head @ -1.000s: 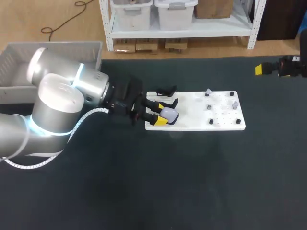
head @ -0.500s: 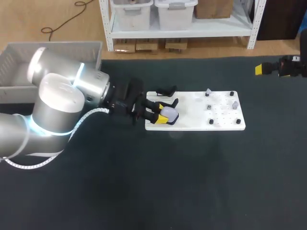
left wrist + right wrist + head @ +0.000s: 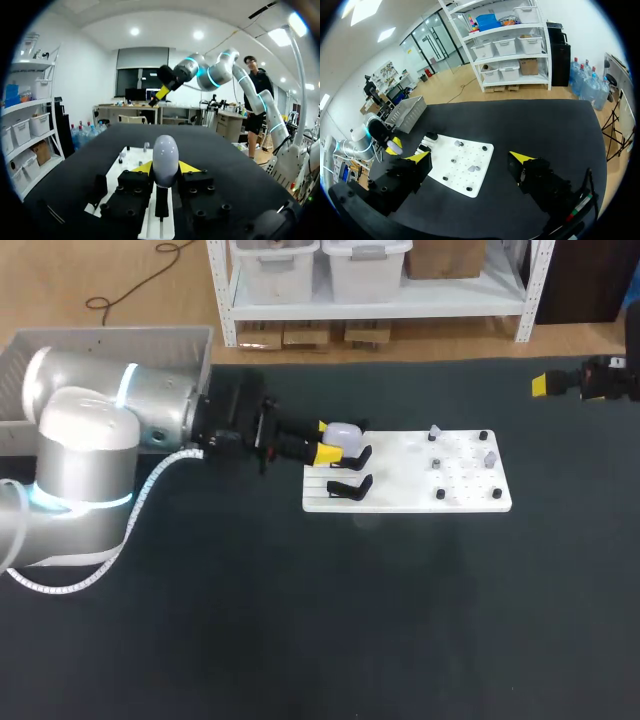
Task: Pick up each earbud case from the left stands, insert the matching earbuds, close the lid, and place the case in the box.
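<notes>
Grey box [image 3: 110,345] sits at 10 o'clock, at the corner of the dark counter [image 3: 400,620]. The left arm comes in beside it. The left claw [image 3: 326,440] is clenched on the white earbud case [image 3: 343,432], over the 9 o'clock end of the white board [image 3: 420,498]. In the left wrist view the case [image 3: 165,160] stands upright between the yellow tips, touched from both sides. There are three black stands at that end of the board. One stand [image 3: 352,454] is just under the claw, and another lies toward 6 o'clock, apart from it. Small grey pieces [image 3: 489,458] sit at the board's 3 o'clock end, too small to identify. The right claw [image 3: 545,385] is at 2 o'clock, well apart from the board. It is released, and the right wrist view shows it [image 3: 470,158] with its tips spread wide and the board ahead.
</notes>
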Controlling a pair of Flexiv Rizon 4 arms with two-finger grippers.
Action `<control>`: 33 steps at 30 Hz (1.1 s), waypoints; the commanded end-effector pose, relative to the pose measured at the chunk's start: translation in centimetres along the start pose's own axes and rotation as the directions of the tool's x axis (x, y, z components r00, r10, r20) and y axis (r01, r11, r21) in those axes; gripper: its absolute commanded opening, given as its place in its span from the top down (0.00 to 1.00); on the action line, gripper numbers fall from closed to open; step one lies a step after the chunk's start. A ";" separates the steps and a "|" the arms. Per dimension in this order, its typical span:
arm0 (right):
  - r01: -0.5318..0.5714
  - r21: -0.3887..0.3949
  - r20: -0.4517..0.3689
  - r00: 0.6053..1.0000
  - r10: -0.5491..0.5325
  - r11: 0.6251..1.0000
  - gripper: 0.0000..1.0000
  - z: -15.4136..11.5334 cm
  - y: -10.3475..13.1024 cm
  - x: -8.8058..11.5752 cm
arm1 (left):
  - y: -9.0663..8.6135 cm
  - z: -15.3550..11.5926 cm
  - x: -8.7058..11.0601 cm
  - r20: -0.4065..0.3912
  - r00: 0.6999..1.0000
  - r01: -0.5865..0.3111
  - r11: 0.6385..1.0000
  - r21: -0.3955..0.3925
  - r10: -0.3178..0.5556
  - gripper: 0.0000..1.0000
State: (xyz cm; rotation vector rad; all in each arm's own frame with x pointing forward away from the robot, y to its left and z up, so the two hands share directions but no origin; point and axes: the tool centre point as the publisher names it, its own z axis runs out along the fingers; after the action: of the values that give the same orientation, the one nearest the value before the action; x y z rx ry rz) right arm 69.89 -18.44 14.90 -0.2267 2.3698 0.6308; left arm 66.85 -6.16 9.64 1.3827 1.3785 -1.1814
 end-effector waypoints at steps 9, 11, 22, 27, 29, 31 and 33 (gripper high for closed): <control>0.000 -0.001 -0.001 1.000 0.000 1.000 0.00 0.0 0.0 0.0 | -2.0 -1.7 -2.6 0.111 0.993 -0.036 0.998 -0.052 0.041 1.00; 0.000 -0.001 -0.001 1.000 0.000 1.000 0.00 0.0 0.0 0.0 | -2.0 -1.7 -2.6 0.111 0.993 -0.036 0.998 -0.052 0.041 1.00; 0.000 -0.001 -0.001 1.000 0.000 1.000 0.00 0.0 0.0 0.0 | -2.0 -1.7 -2.6 0.111 0.993 -0.036 0.998 -0.052 0.041 1.00; 0.000 -0.001 -0.001 1.000 0.000 1.000 0.00 0.0 0.0 0.0 | -2.0 -1.7 -2.6 0.111 0.993 -0.036 0.998 -0.052 0.041 1.00; 0.000 -0.001 -0.001 1.000 0.000 1.000 0.00 0.0 0.0 0.0 | -2.0 -1.7 -2.6 0.111 0.993 -0.036 0.998 -0.052 0.041 1.00; 0.000 -0.001 -0.001 1.000 0.000 1.000 0.00 0.0 0.0 0.0 | -2.0 -1.7 -2.6 0.111 0.993 -0.036 0.998 -0.052 0.041 1.00; 0.000 -0.001 -0.001 1.000 0.000 1.000 0.00 0.0 0.0 0.0 | -2.0 -1.7 -2.6 0.111 0.993 -0.036 0.998 -0.052 0.041 1.00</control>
State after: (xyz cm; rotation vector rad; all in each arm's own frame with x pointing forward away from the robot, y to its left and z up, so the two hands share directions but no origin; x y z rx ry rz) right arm 69.89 -18.44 14.90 -0.2268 2.3698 0.6310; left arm 65.12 -5.03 12.68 1.2866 1.2910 -1.1762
